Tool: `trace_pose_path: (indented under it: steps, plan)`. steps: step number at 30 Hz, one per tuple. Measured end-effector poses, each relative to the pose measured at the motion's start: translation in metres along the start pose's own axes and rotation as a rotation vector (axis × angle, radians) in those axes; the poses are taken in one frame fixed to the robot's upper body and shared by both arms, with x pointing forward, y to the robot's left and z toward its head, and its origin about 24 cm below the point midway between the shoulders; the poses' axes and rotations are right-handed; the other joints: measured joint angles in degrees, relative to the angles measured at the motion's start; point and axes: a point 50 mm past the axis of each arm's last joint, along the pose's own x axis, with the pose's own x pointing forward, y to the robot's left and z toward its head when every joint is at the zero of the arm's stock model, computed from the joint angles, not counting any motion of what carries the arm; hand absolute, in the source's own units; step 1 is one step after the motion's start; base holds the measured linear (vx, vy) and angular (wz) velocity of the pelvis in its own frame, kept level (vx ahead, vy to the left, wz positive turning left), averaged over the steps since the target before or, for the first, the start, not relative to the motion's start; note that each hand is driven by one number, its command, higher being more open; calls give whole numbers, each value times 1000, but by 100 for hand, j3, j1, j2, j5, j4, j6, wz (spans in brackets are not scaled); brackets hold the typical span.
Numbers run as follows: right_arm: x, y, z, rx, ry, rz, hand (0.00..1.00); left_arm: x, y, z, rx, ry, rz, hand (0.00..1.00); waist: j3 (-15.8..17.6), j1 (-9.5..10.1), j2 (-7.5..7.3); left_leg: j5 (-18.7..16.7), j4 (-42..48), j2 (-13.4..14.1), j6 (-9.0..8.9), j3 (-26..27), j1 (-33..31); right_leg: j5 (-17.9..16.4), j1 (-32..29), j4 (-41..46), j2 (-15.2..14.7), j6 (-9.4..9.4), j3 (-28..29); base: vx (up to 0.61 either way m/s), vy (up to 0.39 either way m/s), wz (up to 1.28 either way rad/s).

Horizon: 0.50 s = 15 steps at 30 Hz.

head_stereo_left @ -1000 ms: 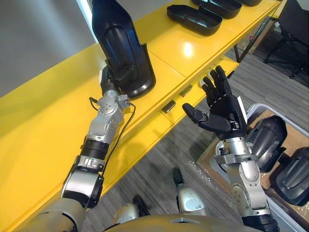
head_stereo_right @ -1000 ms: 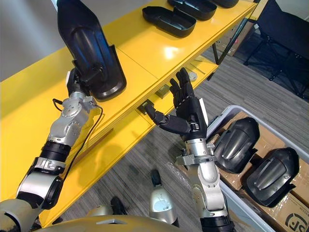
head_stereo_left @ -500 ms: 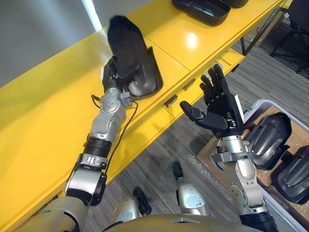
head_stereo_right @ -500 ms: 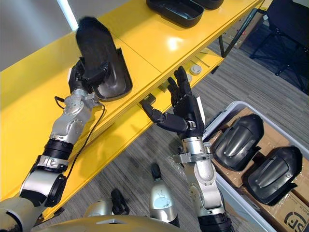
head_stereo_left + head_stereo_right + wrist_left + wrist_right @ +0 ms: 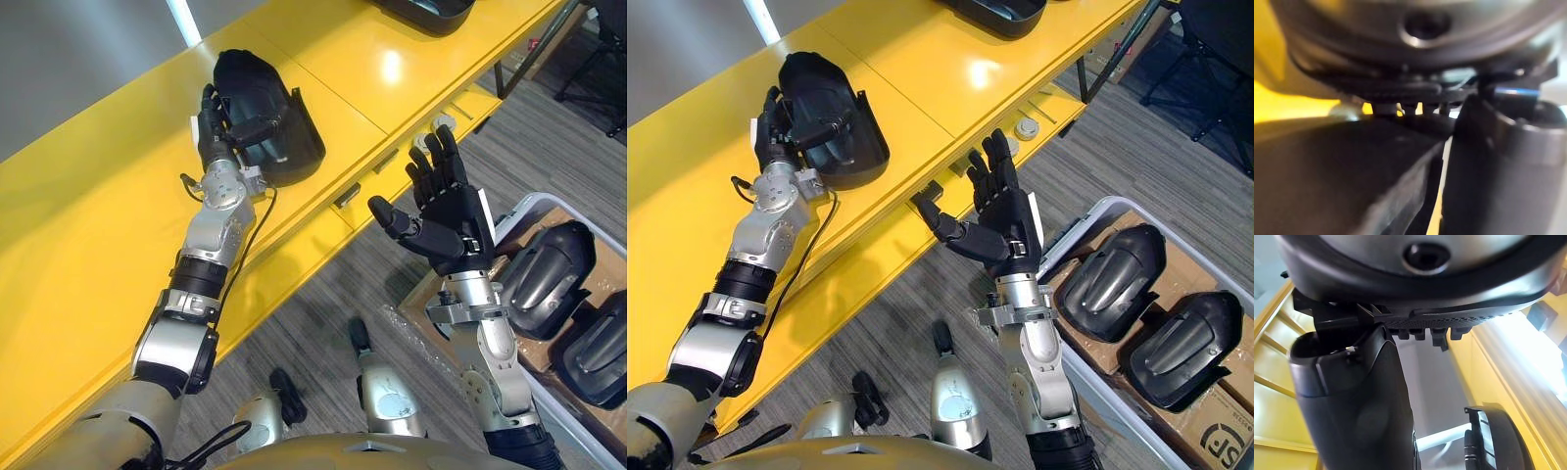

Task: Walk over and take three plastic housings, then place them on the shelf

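Housing (image 5: 292, 147) lies on the yellow shelf (image 5: 98, 215), left hand (image 5: 208, 122) open at its rim. Moving off probably wants a straight lift clear, no dragging. Right hand (image 5: 451, 215) hangs spread and empty off the shelf's front edge.

Grey carpet floor (image 5: 1176, 147), white bin (image 5: 1095, 208), black chair (image 5: 1210, 39)

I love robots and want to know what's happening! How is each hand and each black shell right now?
left hand: open at the plastic housing
plastic housing: lying on the yellow shelf, hollow side up
right hand: open, palm up, empty
far shelf housing: lying free, hollow side up
left bin housing: rounded side up, untouched
right bin housing: rounded side up, untouched
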Motion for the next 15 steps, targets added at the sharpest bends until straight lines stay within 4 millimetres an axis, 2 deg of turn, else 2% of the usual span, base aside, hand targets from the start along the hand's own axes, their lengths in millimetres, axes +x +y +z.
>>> trace_pose_path:
  steps: [2, 7, 15]
  plan:
    - [1, 1, 0, 3, -3, -3, 100, 4, 10, 3, 78, -37, 96, 100, 31, -4, -42, 20, -21, -6, 1, -4, 8, 9, 1, 0, -2, 14, 1, -44, -9, 1]
    - [1, 7, -3, 19, 9, 14, 100, 9, 25, 7, 92, -37, 211, 100, 65, -7, -93, 81, -104, -25, -8, -3, 41, 13, 0, -1, -3, 18, 1, -34, -10, 0]
    - [-4, 11, -8, 33, 37, 27, 100, 13, 33, 13, 79, -29, 252, 100, 65, -14, -92, 85, -116, -28, -11, 0, 50, 26, 5, 1, -2, 25, 5, -36, -3, 0]
